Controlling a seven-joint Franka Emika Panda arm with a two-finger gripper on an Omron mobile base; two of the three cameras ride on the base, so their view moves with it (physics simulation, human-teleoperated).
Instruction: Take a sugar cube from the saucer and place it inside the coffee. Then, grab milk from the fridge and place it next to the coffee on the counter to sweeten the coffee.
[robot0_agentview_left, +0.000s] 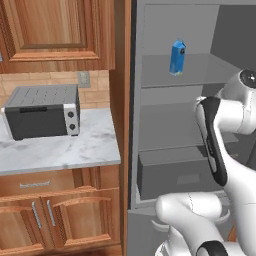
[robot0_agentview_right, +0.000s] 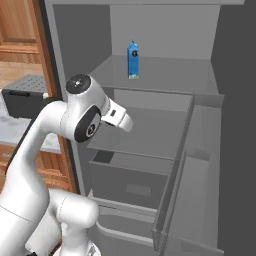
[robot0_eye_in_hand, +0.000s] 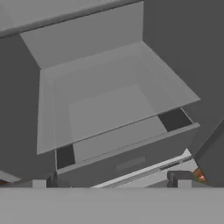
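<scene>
Kitchen, wooden cabinets, fridge (robot0_agentview_right: 200, 60) standing open with plain grey walls and shelves. Marble counter (robot0_agentview_left: 75, 150) to its left carries a dark toaster oven (robot0_agentview_left: 44, 111), with a wall outlet (robot0_agentview_left: 83, 78) above it. Milk (robot0_agentview_left: 177, 57) is upright on the upper fridge shelf, alone, toward the front. Boxy grey drawer (robot0_eye_in_hand: 127, 159) sits at the bottom of the fridge below the lower shelf. Gripper (robot0_eye_in_hand: 111, 180) has its jaws spread fully wide, nothing between them, touching nothing. It hangs in front of the fridge interior, looking down at the lower shelf and drawer, well below the milk shelf. Finger tips (robot0_eye_in_hand: 177, 178) are just visible at the hand view's bottom edge.
</scene>
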